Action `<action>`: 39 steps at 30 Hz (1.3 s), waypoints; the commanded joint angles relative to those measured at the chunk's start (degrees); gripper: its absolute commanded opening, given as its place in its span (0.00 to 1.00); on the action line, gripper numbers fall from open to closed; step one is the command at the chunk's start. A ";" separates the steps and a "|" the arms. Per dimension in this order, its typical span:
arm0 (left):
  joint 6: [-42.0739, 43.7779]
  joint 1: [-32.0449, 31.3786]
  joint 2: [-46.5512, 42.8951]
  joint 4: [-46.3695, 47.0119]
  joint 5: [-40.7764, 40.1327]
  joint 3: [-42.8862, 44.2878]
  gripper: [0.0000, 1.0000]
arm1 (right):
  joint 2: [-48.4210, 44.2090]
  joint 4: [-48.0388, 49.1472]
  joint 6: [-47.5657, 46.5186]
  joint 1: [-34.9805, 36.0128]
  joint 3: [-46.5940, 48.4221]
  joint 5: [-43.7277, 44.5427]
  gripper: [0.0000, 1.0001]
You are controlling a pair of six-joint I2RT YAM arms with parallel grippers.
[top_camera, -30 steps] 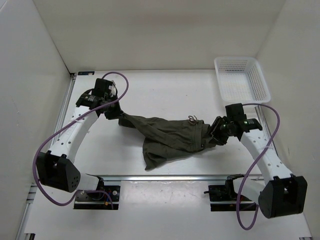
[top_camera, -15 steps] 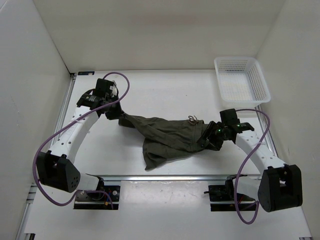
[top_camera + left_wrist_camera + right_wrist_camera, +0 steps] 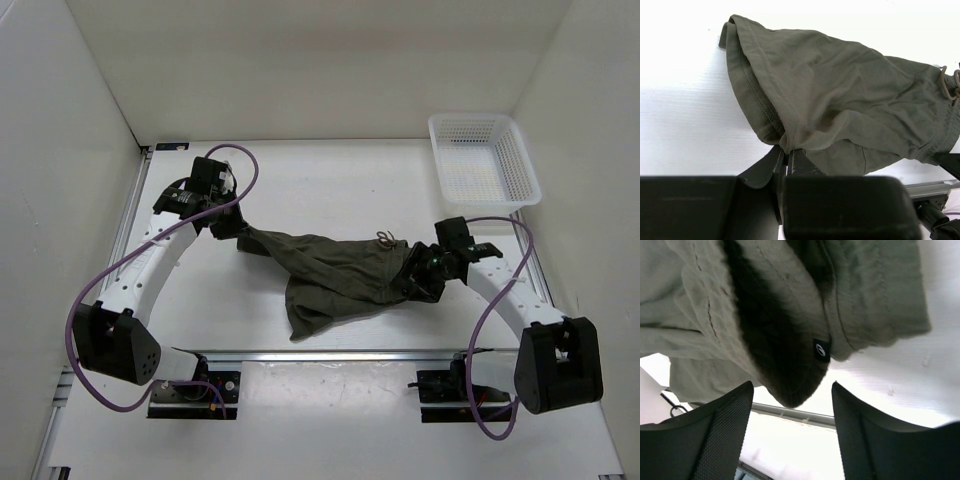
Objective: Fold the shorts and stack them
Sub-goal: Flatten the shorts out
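The olive-green shorts (image 3: 330, 265) lie crumpled across the middle of the table, stretched from left to right. My left gripper (image 3: 240, 235) is shut on the shorts' left corner; in the left wrist view the fingertips (image 3: 786, 152) pinch a hem of the fabric (image 3: 840, 100). My right gripper (image 3: 415, 283) is open at the shorts' right end. In the right wrist view a dark fold of the shorts (image 3: 790, 370) with a small label hangs between the gripper's (image 3: 792, 390) spread fingers (image 3: 725, 425), touching neither.
A white mesh basket (image 3: 470, 118) stands at the back right corner. A metal rail (image 3: 350, 353) runs along the table's near edge in front of the shorts. White walls close in the left, back and right sides.
My right gripper has opened wider and come down toward the shorts' right end. The left arm and the cloth it holds have not moved.
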 commanded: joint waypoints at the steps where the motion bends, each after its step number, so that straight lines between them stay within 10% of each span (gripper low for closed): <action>1: -0.30 -0.29 -0.87 0.36 -0.87 0.56 0.11 | -3.08 -3.46 -0.51 0.28 -0.80 1.93 0.69; 21: -0.82 -0.82 -0.96 0.36 -1.40 1.09 0.11 | 1.48 5.14 1.86 0.81 -1.77 1.75 0.47; 30: -0.82 -0.82 -1.48 -0.16 -1.93 1.09 0.11 | 2.27 5.33 1.86 0.81 -0.55 4.04 0.00; 39: 0.84 -0.30 -2.01 -4.20 -5.26 9.76 0.11 | -5.20 -7.59 -4.98 0.81 17.87 12.64 0.00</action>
